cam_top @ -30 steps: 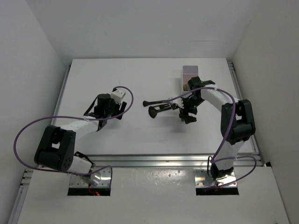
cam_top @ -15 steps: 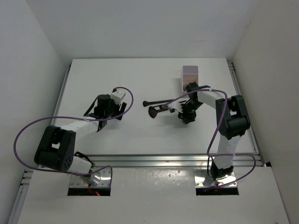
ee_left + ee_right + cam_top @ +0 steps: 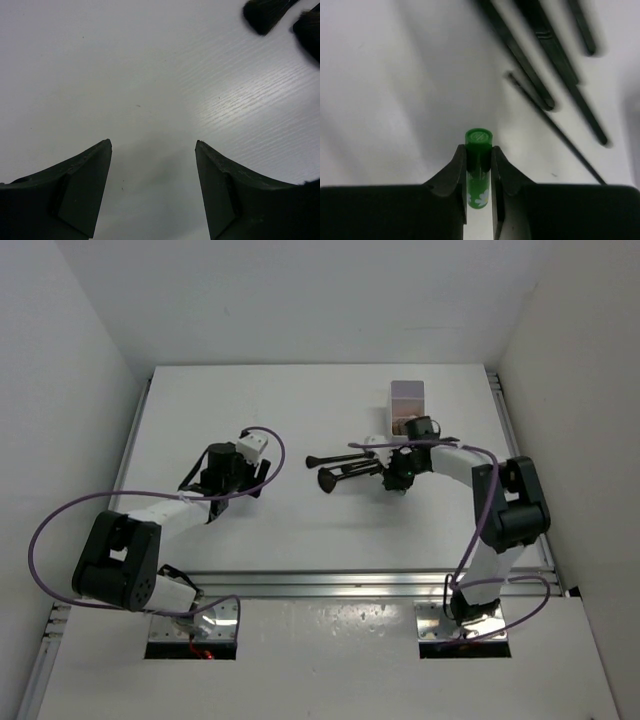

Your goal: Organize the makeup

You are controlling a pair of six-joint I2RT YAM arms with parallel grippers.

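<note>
Two right fingers (image 3: 451, 175), green tube (image 3: 478, 152) pinched between — brushes (image 3: 545, 36) beyond

A translucent white compartment box (image 3: 407, 398) stands on the white table (image 3: 300, 530) just beyond the right claw (image 3: 397, 481), toward the far edge. Its inner walls look blurred, perhaps two cells. A metal rail (image 3: 350, 585) crosses the table well in front of that claw.

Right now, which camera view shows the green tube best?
The right wrist view: the green tube sits centred, clamped between the right pincer fingers. The top external view hides it under that pincer. The left wrist view shows only brush heads.
</note>
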